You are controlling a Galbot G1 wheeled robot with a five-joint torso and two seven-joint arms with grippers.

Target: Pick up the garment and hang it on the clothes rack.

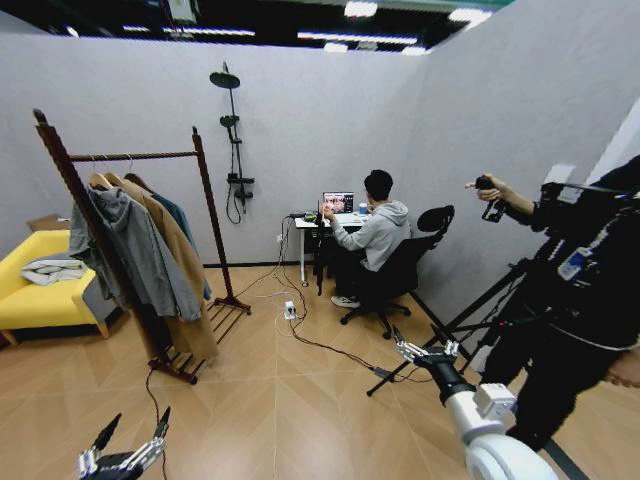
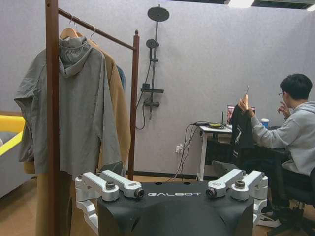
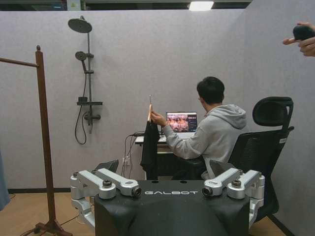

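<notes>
Presently the clothes rack (image 1: 140, 250) is seen at left, both pincers held low, spread and empty: left pincer (image 1: 128, 445), right pincer (image 1: 425, 352). The garment (image 3: 149, 143) is held up by a seated person beside the worktop (image 1: 322, 224); a squared, unhurried approach is advised.

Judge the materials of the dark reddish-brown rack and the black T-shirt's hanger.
The tall dark reddish-brown clothes rack looks like stained wood: turned posts, knob finials. The light hanger holding the black T-shirt seems pale wood, though too small to confirm.
</notes>
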